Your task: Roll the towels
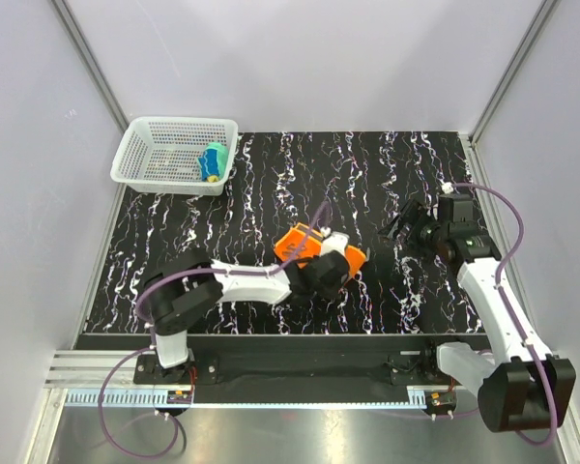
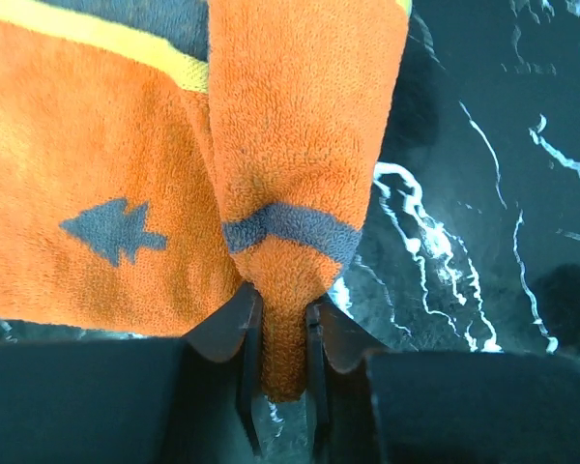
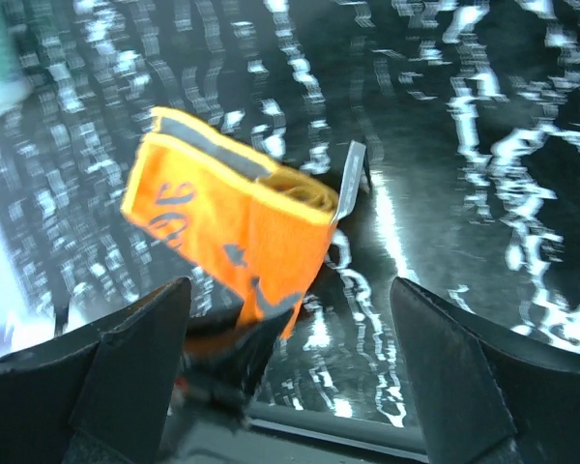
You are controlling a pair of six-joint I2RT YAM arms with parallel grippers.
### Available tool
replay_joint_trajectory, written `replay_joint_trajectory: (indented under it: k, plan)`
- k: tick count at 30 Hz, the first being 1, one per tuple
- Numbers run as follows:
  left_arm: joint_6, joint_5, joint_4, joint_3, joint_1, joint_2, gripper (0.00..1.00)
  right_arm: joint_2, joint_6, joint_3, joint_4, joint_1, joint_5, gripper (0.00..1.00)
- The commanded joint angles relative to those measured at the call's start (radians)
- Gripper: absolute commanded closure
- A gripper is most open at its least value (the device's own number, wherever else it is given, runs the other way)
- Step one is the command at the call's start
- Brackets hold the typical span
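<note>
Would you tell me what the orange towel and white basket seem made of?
The bright orange towel looks like soft fleecy fabric, matte, going by its fuzzy pile. The white mesh basket is probably moulded plastic, given its regular lattice of holes.

We see the orange towel [image 2: 300, 126] as a soft, fleecy cloth with a short matt nap, its grey marks in the same pile. The left gripper [image 2: 281, 324] has jaws of dark, matt plastic. The table [image 1: 387, 164] is a smooth, glossy black top veined white like marble. At far left we note a basket [image 1: 184, 121] of white plastic mesh; along the near edge, a ribbed, bright metal rail [image 1: 87, 367].
</note>
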Motion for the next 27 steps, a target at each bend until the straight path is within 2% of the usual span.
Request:
replay_joint_trajectory:
  k: [1,5,11,12,15,19,27]
  plan:
    - [-0.117,0.163,0.102,-0.047,0.063,-0.082,1.0,-0.051,0.012,-0.058,0.075,0.002,-0.117,0.09]
    - [-0.219,0.4,0.236,-0.15,0.155,-0.11,1.0,-0.087,0.052,-0.168,0.179,0.002,-0.244,0.08]
    - [-0.366,0.572,0.454,-0.236,0.229,-0.071,1.0,-0.079,0.126,-0.311,0.322,0.001,-0.355,0.08]
    - [-0.393,0.601,0.504,-0.27,0.242,-0.059,1.0,-0.076,0.138,-0.344,0.371,0.002,-0.366,0.08]
    - [-0.504,0.7,0.788,-0.314,0.267,0.007,1.0,-0.061,0.178,-0.397,0.451,0.002,-0.383,0.08]
    - [-0.61,0.792,0.967,-0.311,0.276,0.096,1.0,-0.024,0.196,-0.437,0.549,0.019,-0.375,0.08]
    - [-0.653,0.879,1.006,-0.261,0.292,0.16,1.0,0.152,0.19,-0.464,0.666,0.137,-0.263,0.11]
